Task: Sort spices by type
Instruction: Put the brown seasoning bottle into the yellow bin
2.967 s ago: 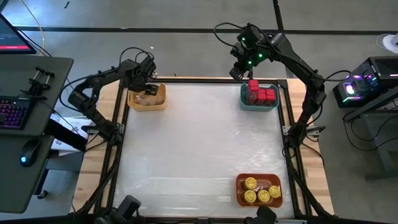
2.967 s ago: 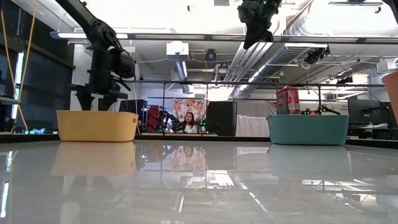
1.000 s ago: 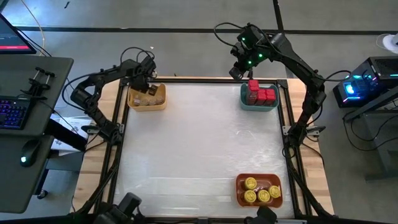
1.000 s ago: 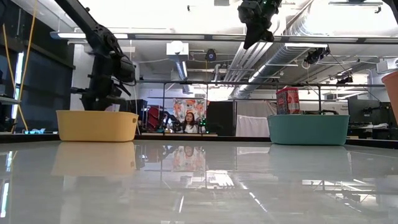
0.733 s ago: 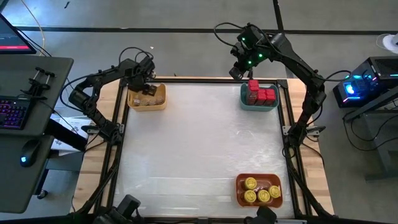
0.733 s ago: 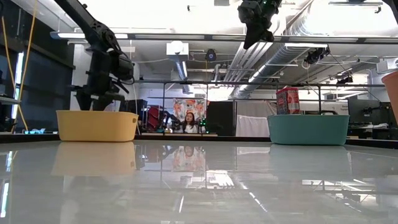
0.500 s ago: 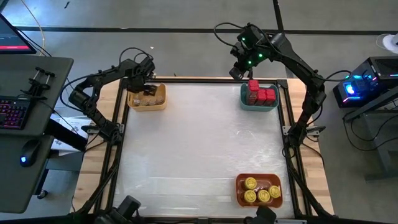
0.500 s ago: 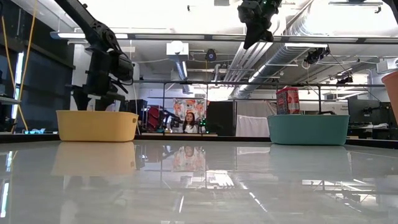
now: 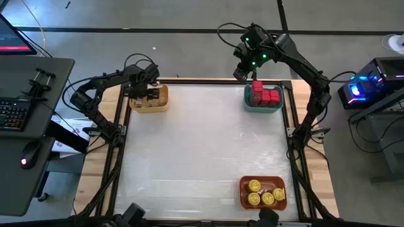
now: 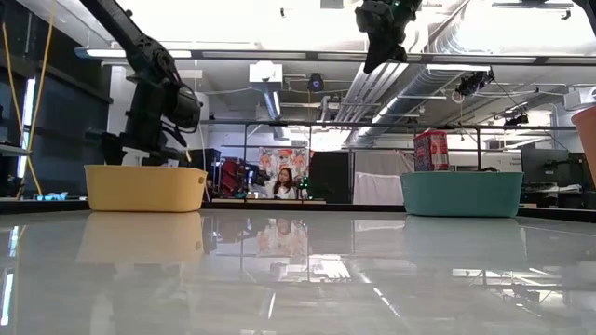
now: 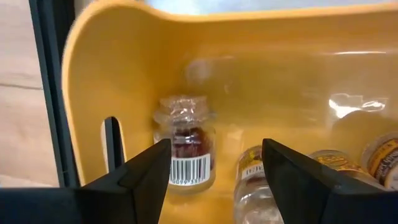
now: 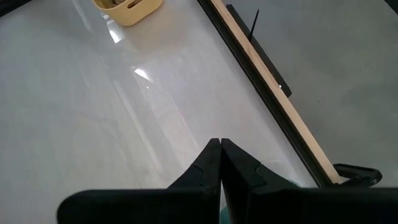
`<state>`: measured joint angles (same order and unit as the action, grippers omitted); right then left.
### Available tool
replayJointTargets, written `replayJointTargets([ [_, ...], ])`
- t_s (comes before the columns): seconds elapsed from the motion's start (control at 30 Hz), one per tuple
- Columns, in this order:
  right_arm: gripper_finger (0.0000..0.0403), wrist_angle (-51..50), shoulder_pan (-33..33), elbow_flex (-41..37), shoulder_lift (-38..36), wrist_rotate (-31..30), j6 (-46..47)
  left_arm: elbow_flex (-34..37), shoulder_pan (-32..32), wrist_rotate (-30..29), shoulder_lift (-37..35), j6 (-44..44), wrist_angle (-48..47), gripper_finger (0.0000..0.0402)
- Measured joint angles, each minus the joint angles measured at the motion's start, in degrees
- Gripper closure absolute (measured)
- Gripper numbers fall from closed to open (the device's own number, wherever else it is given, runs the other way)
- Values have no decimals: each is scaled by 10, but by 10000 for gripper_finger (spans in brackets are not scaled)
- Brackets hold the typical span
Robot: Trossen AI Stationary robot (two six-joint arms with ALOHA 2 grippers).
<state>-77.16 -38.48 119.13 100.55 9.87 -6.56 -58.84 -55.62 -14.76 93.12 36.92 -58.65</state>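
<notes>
From the camera above, the orange rectangular bin sits at the table's near right corner with four round yellow-lidded jars inside it. Beyond it the white glossy tabletop carries nothing loose that I can see, which suggests the sorting is at or very near its end.

At the far left corner stands the yellow plastic bin with slotted handles. The left gripper hangs just above it with its fingers spread wide and nothing between them. In the left wrist view the two dark fingers frame a small clear round jar of dark red spice with a barcode label, standing upright on the bin floor close to the handle wall; more small clear jars with tan labels lie or stand beside it. How many are in there is hard to tell, since that view cuts the group off, though it looks like about four.

At the far right corner the teal rounded bin holds the red boxy tins, packed together, one rising above the rim in the low view. The right gripper waits raised just off that bin's far left corner, its fingers pressed together and empty.

Each kind appears to be in its own bin, but the left arm is still lowering its open gripper towards the jars in the yellow bin.
</notes>
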Motion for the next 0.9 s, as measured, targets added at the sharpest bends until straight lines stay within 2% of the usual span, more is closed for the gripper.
replayJointTargets([
  [0.3, 403, 3, 0, 0, 0, 0, -14, 12, 0, 20, -1, 21, 33, 165],
  [0.5, 403, 3, 0, 0, 0, 0, -15, -23, 4, 36, 1, -18, 74, 165],
  [0.63, 403, 3, 0, 0, 0, 0, -14, -51, 11, 17, 0, -26, 56, 165],
  [0.9, 403, 3, 0, 0, 0, 0, -13, -28, 9, 13, -3, 40, 49, 165],
])
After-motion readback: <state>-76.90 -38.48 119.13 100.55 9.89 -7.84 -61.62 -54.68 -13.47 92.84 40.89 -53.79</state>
